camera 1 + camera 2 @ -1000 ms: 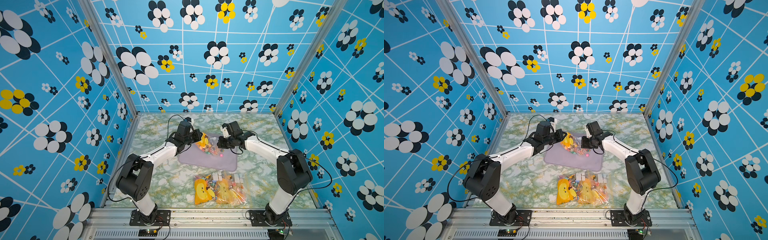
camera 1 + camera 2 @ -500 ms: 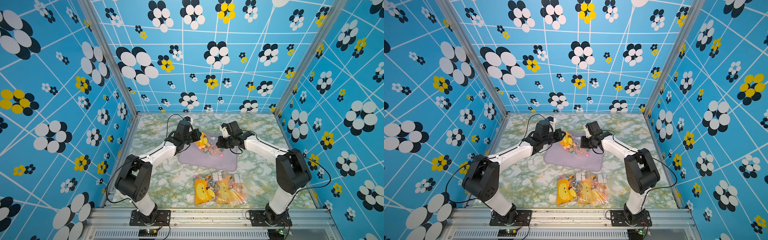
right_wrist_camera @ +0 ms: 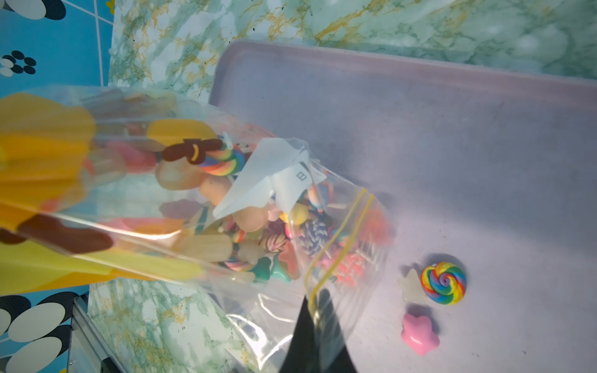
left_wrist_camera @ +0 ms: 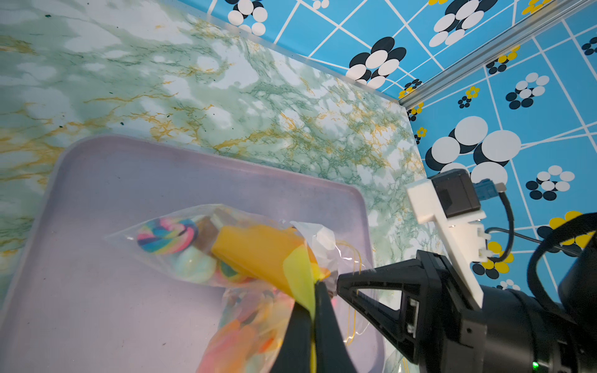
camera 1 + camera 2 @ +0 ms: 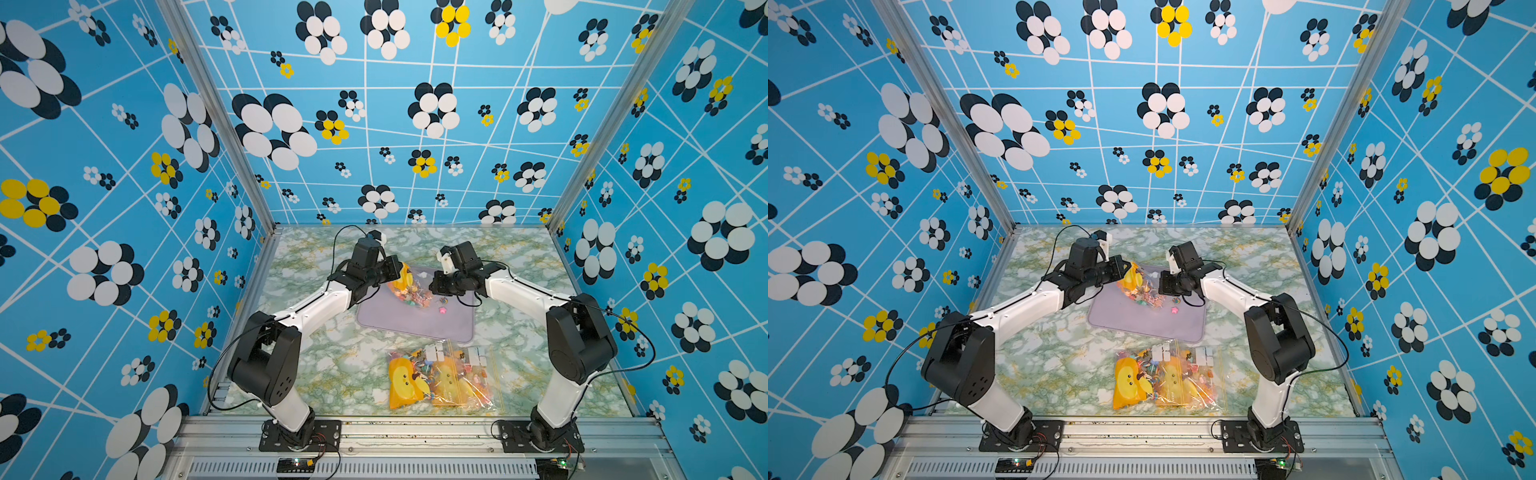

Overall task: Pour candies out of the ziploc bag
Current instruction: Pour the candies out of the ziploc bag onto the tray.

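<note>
Right wrist view shows the ziploc bag (image 3: 181, 181) hanging tilted over the lilac tray (image 3: 452, 145), mouth lowest. Most of the candies (image 3: 258, 232) crowd at its yellow zip line (image 3: 342, 232). Three lie out on the tray just beyond the mouth: a rainbow swirl (image 3: 444, 283), a pale star (image 3: 409, 284) touching it, and a pink star (image 3: 420, 334). The right hand (image 3: 318, 300) is pinched tight on the film at the mouth's edge. The left hand (image 4: 315, 284) is clamped on the bag's yellow printed far end and holds it up. Compared with a second ago the bag's mouth has drawn back a little to the left, clear of the swirl; same tilt, and the pink star lies where it lay. I judge the pour stalled, so a steeper lift or a shake seems needed. Other filled bags (image 5: 440, 378) lie on the bench (image 5: 332, 365) towards the front.
</note>
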You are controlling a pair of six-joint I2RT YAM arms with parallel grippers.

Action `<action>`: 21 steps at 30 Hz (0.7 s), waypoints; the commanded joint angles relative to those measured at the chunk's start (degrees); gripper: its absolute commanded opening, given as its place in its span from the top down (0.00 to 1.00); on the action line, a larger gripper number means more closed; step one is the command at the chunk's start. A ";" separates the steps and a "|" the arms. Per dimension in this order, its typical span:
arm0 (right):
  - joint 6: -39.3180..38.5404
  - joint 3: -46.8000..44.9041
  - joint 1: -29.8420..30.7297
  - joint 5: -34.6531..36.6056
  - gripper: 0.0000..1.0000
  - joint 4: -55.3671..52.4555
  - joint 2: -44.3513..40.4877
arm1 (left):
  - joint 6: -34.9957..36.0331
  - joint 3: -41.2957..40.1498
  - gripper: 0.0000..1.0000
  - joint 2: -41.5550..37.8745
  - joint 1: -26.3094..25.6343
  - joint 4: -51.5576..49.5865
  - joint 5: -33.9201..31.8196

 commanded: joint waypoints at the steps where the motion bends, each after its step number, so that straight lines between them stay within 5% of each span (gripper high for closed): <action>1: 0.83 1.10 -0.42 -0.38 0.98 -1.02 1.19 | 1.76 4.09 1.00 -3.71 0.81 3.10 -1.01; 21: 1.50 0.23 -0.39 -1.81 0.98 0.61 2.72 | 3.59 4.30 1.00 -5.04 0.83 1.46 -2.33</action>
